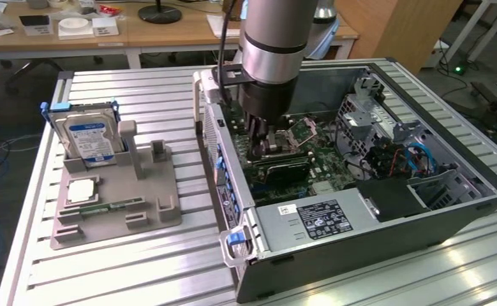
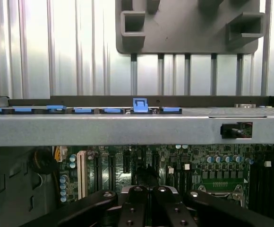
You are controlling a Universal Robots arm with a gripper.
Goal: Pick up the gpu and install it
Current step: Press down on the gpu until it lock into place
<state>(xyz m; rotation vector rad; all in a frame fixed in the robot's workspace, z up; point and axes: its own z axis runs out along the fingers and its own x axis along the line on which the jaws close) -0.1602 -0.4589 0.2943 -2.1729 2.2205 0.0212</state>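
The open case (image 1: pixel 350 268) lies on its side on the ribbed metal tabletop (image 1: pixel 146 274), so that the motherboard (image 1: pixel 321 169) faces up and can be reached from above. The labelled power supply (image 1: pixel 316 220) sits at the near end.

Behind it, the gpu (image 1: pixel 281 167) is seen as a dark card standing on edge on the motherboard, in front of the pincer (image 1: pixel 261 137) and to its right. The pincer is pressed together and lowered vertically into the case, in line with the slots. Whether the card is pinched or merely touched cannot be told.

At 9 o'clock from the case, a grey tray (image 1: pixel 116 223) keeps parts upright or flat for pickup: a hard drive (image 1: pixel 90 140), a chip (image 1: pixel 82 190) and a memory stick (image 1: pixel 112 207).

Wooden desks (image 1: pixel 171 35) are seen at 12 o'clock, beyond the tabletop.
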